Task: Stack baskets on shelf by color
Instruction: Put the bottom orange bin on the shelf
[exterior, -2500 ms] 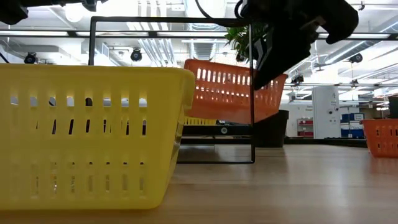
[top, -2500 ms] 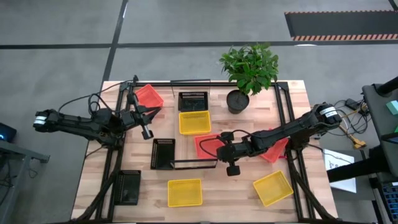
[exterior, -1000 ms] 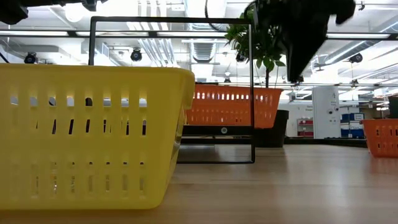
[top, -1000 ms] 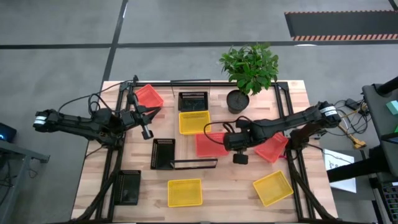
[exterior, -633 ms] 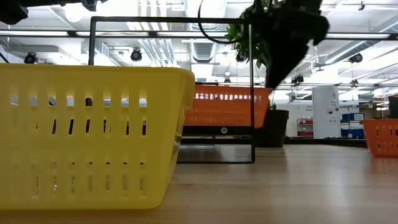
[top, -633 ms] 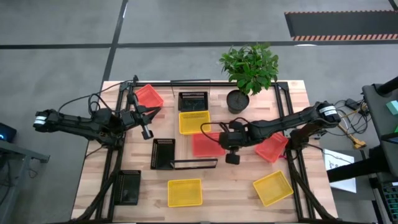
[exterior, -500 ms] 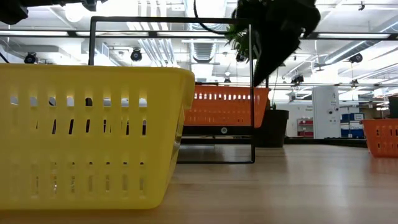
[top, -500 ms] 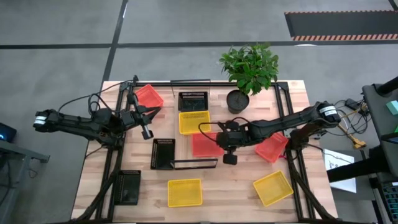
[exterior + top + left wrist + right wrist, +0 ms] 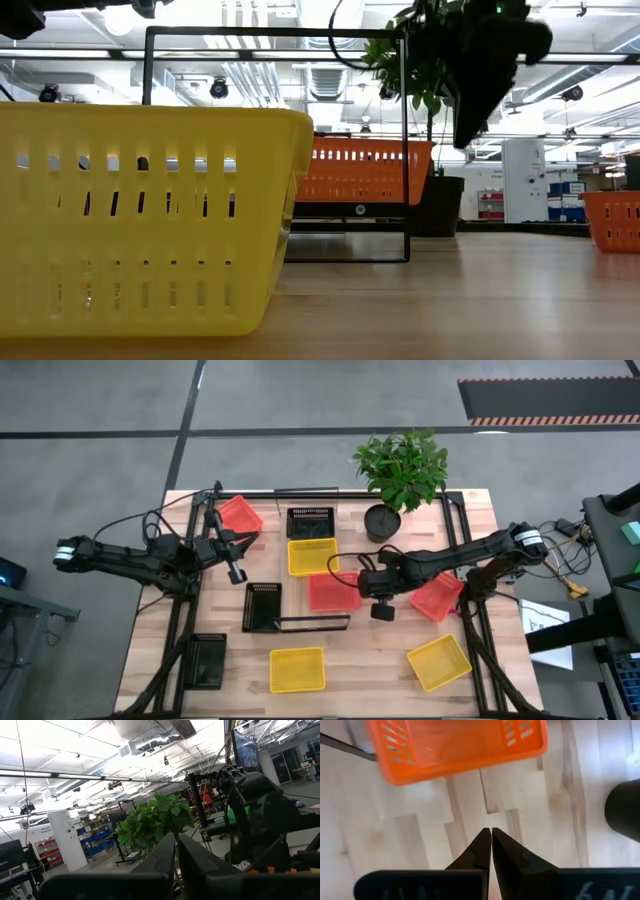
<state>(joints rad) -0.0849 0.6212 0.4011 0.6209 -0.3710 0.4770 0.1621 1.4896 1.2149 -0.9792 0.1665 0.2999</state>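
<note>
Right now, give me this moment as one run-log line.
right gripper: shut, empty, beside red basket | left gripper: shut, waiting left of table | red basket: released, mid-table

no text, label, brand or number reads clearly in any view; small markings on distant room fixtures behind the table are too blurred to make out.

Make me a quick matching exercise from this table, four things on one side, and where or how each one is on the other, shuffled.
Things:
1. right pincer
2. left pincer
3. plant
4. middle red basket

Descriptions:
A. far edge of the table
B. shut, empty, above bare wood just right of the middle red basket
C. shut, near the far-left red basket
D. just in front of a yellow basket

Pairs: 1-B, 2-C, 3-A, 4-D
</note>
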